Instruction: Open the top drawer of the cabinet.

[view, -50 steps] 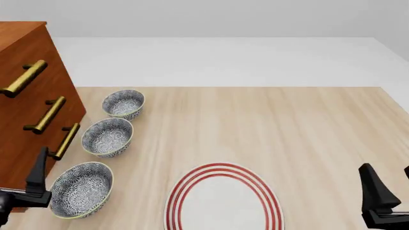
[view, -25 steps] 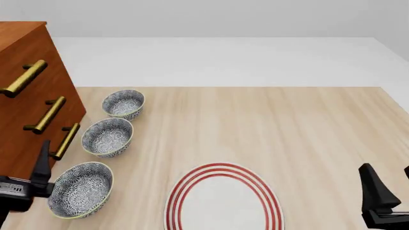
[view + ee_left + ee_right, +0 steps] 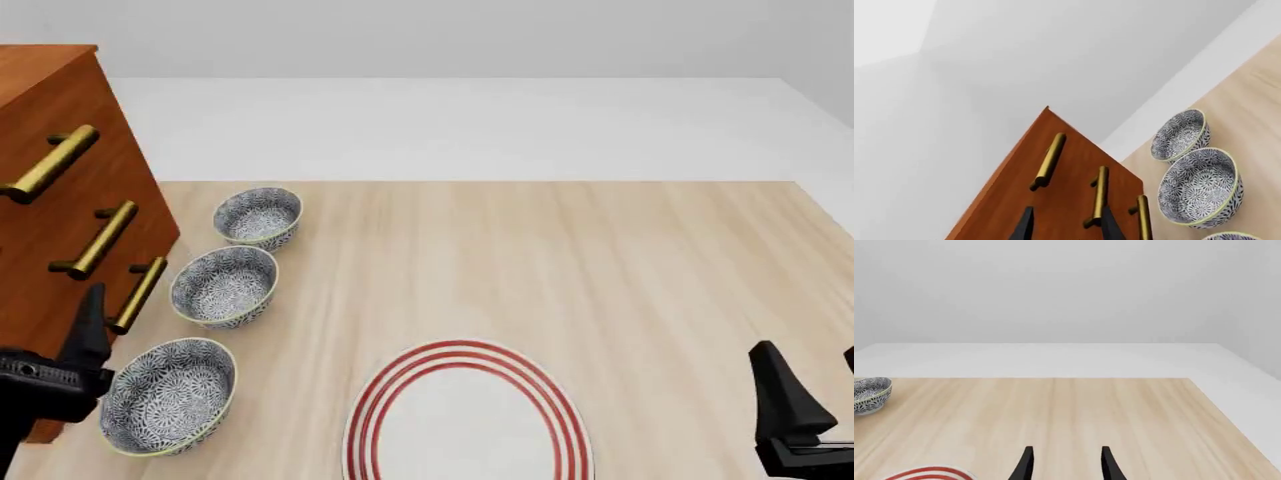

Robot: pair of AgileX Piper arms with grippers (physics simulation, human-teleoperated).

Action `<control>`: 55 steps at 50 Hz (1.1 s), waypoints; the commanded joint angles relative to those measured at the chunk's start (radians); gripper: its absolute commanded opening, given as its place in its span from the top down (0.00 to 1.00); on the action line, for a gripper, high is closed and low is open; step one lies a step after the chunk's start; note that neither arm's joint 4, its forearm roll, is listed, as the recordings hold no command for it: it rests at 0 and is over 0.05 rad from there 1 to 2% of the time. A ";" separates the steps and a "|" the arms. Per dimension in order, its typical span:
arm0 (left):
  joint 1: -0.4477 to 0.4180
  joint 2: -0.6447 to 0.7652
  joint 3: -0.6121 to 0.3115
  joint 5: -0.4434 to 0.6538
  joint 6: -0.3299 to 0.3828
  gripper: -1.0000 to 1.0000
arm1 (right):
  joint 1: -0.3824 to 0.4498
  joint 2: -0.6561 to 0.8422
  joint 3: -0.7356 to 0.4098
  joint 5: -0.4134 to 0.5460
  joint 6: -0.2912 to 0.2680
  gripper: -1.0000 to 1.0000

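We see the cabinet (image 3: 60,200) standing upright at the worktop's (image 3: 534,260) far left, its front facing right. The top drawer (image 3: 54,120) sits shut, apparently; its brass handle (image 3: 51,163) runs front-to-back. Our left hand (image 3: 1064,227) hovers spread before the front; our right hand (image 3: 1066,465) rests parted, empty. No writing shows.
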State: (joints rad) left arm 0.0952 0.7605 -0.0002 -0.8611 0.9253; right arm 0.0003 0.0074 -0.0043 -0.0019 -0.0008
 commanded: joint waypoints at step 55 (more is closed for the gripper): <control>0.024 0.193 -0.070 -0.159 0.331 0.00 | 0.000 0.000 0.000 0.000 0.000 0.00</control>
State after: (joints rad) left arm 0.1195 0.9304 -0.0599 -1.0090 1.2240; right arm 0.0004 0.0073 -0.0043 -0.0019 -0.0009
